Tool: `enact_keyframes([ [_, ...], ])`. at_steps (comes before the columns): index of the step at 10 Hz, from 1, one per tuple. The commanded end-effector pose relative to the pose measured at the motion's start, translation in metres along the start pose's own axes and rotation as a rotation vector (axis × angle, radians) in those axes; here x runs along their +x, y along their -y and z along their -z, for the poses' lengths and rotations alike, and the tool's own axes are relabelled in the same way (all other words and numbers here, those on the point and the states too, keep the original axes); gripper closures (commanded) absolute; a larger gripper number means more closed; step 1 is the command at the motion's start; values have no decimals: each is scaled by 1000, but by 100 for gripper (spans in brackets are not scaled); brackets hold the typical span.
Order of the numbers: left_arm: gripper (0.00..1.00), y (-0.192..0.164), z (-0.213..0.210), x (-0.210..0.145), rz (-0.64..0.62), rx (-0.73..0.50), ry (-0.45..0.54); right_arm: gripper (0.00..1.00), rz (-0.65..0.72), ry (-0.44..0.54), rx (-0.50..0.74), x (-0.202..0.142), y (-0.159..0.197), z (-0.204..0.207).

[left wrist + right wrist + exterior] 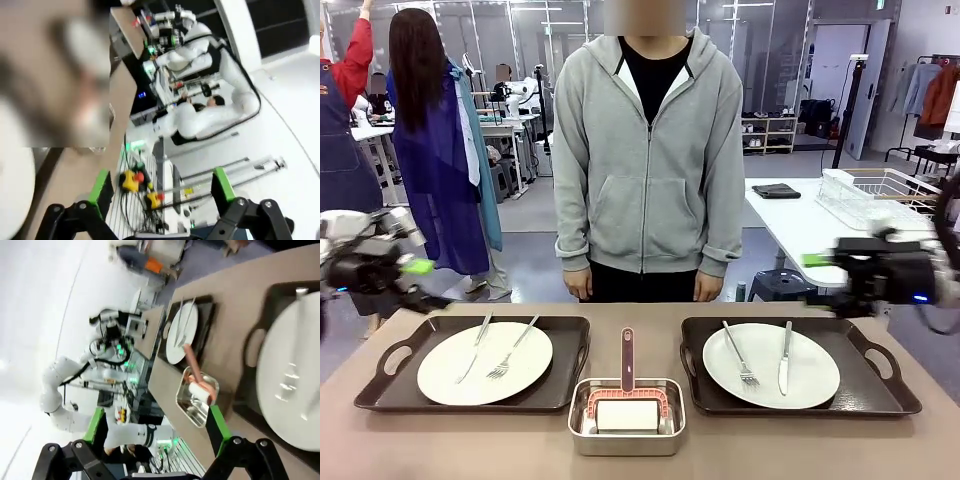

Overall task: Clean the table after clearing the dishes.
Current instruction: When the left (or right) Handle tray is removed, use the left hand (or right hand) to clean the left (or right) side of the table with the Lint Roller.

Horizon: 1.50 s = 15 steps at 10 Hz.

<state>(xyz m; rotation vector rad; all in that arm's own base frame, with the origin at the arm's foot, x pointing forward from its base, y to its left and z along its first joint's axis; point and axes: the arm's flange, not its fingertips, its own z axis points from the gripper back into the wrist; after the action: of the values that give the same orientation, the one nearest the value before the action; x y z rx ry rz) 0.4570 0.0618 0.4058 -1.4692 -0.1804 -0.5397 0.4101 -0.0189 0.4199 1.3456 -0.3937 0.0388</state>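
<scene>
At the near edge of the table (440,445) sits a steel pan (626,443) holding a pink-handled scrubber (627,365). Just behind it, one to each side, lie the left tray (570,345) and the right tray (880,380). The left plate (445,385) and the right plate (820,385) rest flat on them, each with a loose fork (510,352) and knife (785,358) on top. Nothing is cleared yet.

The plates look stiff, glazed and breakable, with smooth rims that green pads would likely slip on. The cutlery should slide if anything tilts. The trays seem the better thing to take: rigid, with cut-out handles at both short ends. A loaded tray is probably heavy enough to sag from one handle, so it needs to stay level.

Farther back, the left gripper (162,187) hovers off the table's left side and the right gripper (155,425) hangs above the right tray's outer end, both spread wide with nothing between the fingers. A person (648,170) stands at the far side, arms down.
</scene>
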Motion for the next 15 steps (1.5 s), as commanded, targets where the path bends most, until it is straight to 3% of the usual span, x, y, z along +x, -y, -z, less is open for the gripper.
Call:
enact_keyframes([
  [1, 0, -7, -75, -28, 31, -45, -78, 0, 35, 130, 2, -5, 11, -71],
  [3, 0, -8, -156, -79, 36, -32, 58, 0, 98, 270, -1, -10, 14, -116],
  [5, 0, -3, -215, -137, 43, -23, 262, 0, 147, 394, -32, -30, 16, -147],
  [7, 0, 3, -243, -172, 47, 0, 383, 0, 195, 468, -200, -48, 17, -155],
  [10, 0, -2, -253, -176, 50, -1, 425, 0, 201, 652, -394, -66, 12, -161],
  [13, 0, -1, -252, -167, 67, 6, 442, 0, 214, 671, -451, -64, 13, -157],
  [14, 0, -10, -231, -173, 70, 21, 417, 0, 162, 643, -418, -31, 20, -190],
  [15, 0, -10, -231, -173, 70, 21, 417, 0, 162, 643, -418, -31, 20, -190],
])
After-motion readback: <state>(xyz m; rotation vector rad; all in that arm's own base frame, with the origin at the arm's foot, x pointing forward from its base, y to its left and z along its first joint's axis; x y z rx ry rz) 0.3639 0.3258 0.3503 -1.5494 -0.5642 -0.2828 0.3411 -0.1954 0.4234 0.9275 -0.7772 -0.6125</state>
